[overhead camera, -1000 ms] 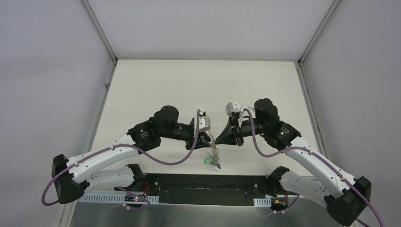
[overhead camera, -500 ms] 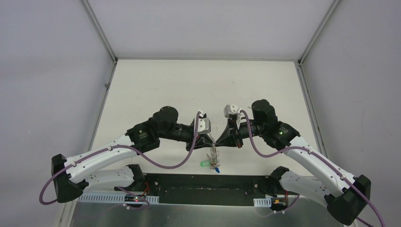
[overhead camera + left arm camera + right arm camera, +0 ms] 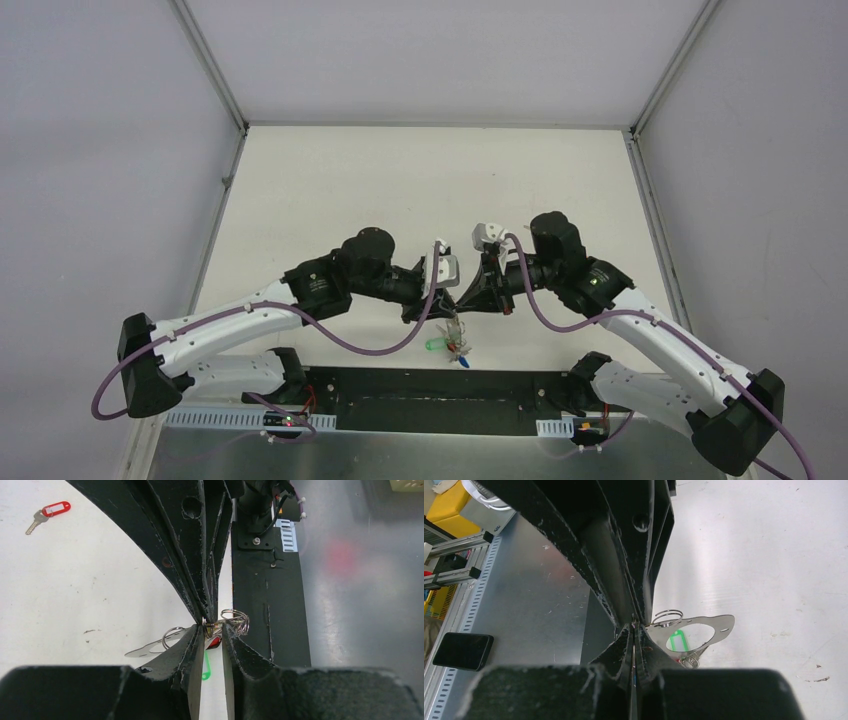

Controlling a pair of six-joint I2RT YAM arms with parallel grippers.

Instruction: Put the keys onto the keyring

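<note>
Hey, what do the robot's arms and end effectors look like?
The left arm and right arm have white lower links, black joints and black bases. A purple cable loops along each. The left end effector and right end effector are black, tapered and scuffed.

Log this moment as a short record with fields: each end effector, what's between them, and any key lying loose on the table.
left end effector: jaws slightly apart, flanking the ring bunch; grip unclear
right end effector: shut, tips at the same bunch
ring bunch: coiled silvery rings where both tips meet
metal plate: silvery, large hole, beside the rings
green tag: visible through the plate's hole
red-tagged key: lying on the table, apart from the bunch
</note>
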